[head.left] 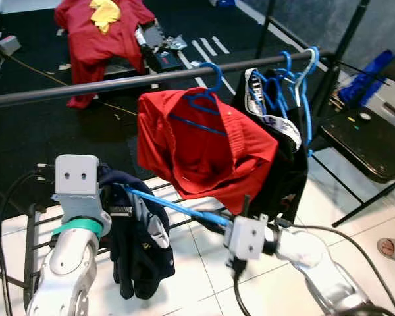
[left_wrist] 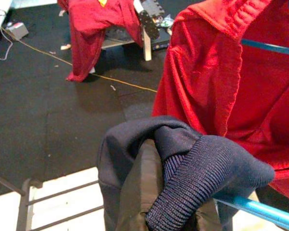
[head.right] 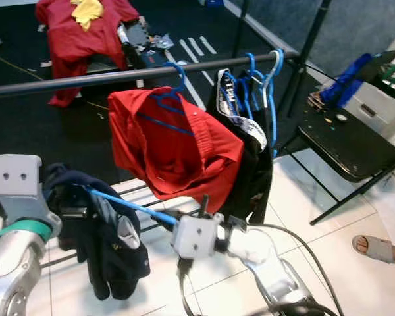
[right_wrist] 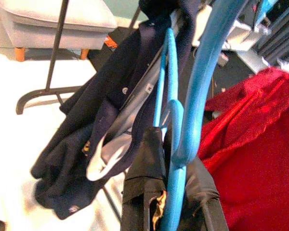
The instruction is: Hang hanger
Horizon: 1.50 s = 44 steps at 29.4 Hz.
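Observation:
A blue hanger [head.left: 178, 207] carrying a navy jacket [head.left: 135, 243] is stretched between my two grippers, below the dark clothes rail [head.left: 85, 89]. My right gripper [head.left: 242, 209] is shut on the hanger's hook end; in the right wrist view the blue hanger [right_wrist: 176, 159] runs up between its fingers [right_wrist: 144, 192]. My left gripper [head.left: 117, 201] is at the other end, wrapped in the jacket's collar [left_wrist: 192, 168] and closed on the cloth. A pair of red shorts [head.left: 204, 148] on another blue hanger hangs from the rail just behind.
Empty blue hangers [head.left: 296, 72] and a black garment [head.left: 283, 151] hang at the rail's right end. A black folding chair [head.left: 368, 145] stands to the right, with a person's sandalled foot [head.left: 392, 249] near it. Red clothes [head.left: 102, 29] lie beyond the rail. The rack's low bars [head.left: 33, 243] run at floor level.

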Motion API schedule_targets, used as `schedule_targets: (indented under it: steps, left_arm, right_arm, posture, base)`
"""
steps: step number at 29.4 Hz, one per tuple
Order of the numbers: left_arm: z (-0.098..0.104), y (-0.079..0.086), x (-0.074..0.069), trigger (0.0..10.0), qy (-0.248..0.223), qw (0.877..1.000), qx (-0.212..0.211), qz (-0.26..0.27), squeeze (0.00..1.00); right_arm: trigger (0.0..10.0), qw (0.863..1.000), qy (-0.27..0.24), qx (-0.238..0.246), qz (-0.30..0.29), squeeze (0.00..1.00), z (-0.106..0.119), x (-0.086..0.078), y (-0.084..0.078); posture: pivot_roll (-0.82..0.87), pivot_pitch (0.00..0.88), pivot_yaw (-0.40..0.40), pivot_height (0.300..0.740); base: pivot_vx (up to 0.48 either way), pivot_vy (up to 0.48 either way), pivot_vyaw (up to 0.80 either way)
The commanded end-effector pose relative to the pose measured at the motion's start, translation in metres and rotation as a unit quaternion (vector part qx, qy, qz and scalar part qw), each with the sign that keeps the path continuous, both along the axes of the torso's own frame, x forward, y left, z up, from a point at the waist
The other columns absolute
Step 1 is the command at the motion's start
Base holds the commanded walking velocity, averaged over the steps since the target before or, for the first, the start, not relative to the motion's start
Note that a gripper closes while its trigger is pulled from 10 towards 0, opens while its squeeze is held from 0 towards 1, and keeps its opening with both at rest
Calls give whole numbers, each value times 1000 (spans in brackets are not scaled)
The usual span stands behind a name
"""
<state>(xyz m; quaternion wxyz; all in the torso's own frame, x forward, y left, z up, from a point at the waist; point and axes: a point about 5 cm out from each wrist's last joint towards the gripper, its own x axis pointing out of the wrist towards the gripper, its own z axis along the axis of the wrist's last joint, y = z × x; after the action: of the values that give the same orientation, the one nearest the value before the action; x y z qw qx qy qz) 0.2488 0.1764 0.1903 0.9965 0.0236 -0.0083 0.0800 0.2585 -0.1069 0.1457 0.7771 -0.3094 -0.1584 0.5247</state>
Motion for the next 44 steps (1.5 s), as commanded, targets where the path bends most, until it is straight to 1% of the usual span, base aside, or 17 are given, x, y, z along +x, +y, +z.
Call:
schedule_targets:
  steps: [1, 6, 13, 14, 15, 16, 17, 21, 22, 28, 31, 32, 33, 34, 36, 40, 44]
  left_arm:
    - [2, 4, -1, 0, -11, 1000, 4, 18, 0]
    - [-10, 2, 4, 0, 10, 1000, 25, 12, 0]
    - [-26, -2, 11, 0, 35, 999, 23, 13, 0]
    - [-29, -2, 13, 2627, 42, 999, 28, 16, 0]
    - [-29, -2, 13, 2627, 42, 999, 28, 16, 0]
    - [-32, -2, 14, 10000, 49, 998, 31, 16, 0]
    - [-34, -2, 14, 10000, 52, 998, 40, 12, 0]
    - [-35, -3, 14, 10000, 52, 997, 50, 6, 0]
    - [-36, -5, 14, 10000, 53, 997, 53, -2, 0]
    - [-33, -9, 16, 10000, 45, 997, 54, -17, 0]
    - [-25, -16, 17, 10000, 26, 998, 51, -36, 0]
    - [-25, -16, 17, 10000, 26, 998, 51, -36, 0]
    - [-19, -21, 16, 10000, 11, 998, 48, -50, 0]
    - [-19, -21, 16, 10000, 11, 998, 48, -50, 0]
    - [-10, -28, 13, 10000, -12, 996, 43, -71, 0]
    - [-6, -31, 11, 10000, -23, 996, 47, -76, 0]
    - [-5, -31, 10, 10000, -26, 996, 50, -72, 0]
  right_arm:
    - [0, 1000, 14, -4, 8, 0, -3, -4, -1]
    - [0, 999, 41, 17, 4, 0, -3, -14, -2]
    - [0, 999, 30, 27, 26, 0, 15, -22, 6]
    - [0, 998, 47, 28, 22, 0, 13, -26, 3]
    - [0, 998, 47, 28, 22, 0, 13, -26, 3]
    - [0, 998, 65, 24, 4, 0, 5, -30, -3]
    - [0, 996, 87, 23, -18, 0, -5, -33, -10]
    - [0, 992, 115, 22, -57, 0, -20, -35, -20]
    - [0, 986, 147, 16, -80, 0, -34, -36, -28]
    - [0, 970, 215, 12, -115, 0, -56, -33, -35]
    - [0, 966, 228, 16, -121, 0, -53, -18, -32]
    - [0, 966, 228, 16, -121, 0, -53, -18, -32]
    - [0, 967, 225, 12, -122, 0, -49, -5, -28]
    - [0, 967, 225, 12, -122, 0, -49, -5, -28]
    - [0, 969, 216, 9, -118, 0, -39, 17, -18]
    - [0, 972, 207, 1, -108, 0, -35, 28, -12]
    - [0, 976, 198, -6, -94, 0, -35, 25, -9]
  posture:
    - [-40, 140, 56, 740]
    - [-47, 141, 58, 740]
    - [-44, 139, 56, 740]
    - [-43, 139, 50, 740]
    - [-43, 139, 50, 740]
    - [-45, 140, 47, 740]
    - [-46, 140, 47, 740]
    - [-49, 142, 47, 740]
    - [-58, 146, 55, 740]
    - [-73, 148, 66, 740]
    - [-72, 148, 72, 740]
    - [-72, 148, 72, 740]
    - [-68, 147, 72, 740]
    - [-68, 147, 72, 740]
    - [-55, 146, 67, 740]
    - [-38, 144, 56, 740]
    - [-27, 143, 45, 740]
  base:
    - [0, 0, 0]
    - [0, 0, 0]
    - [0, 0, 0]
    - [0, 0, 0]
    - [0, 0, 0]
    - [0, 0, 0]
    - [0, 0, 0]
    - [0, 0, 0]
    - [0, 0, 0]
    - [0, 0, 0]
    - [0, 0, 0]
    - [0, 0, 0]
    - [0, 0, 0]
    - [0, 0, 0]
    - [0, 0, 0]
    - [0, 0, 0]
    - [0, 0, 0]
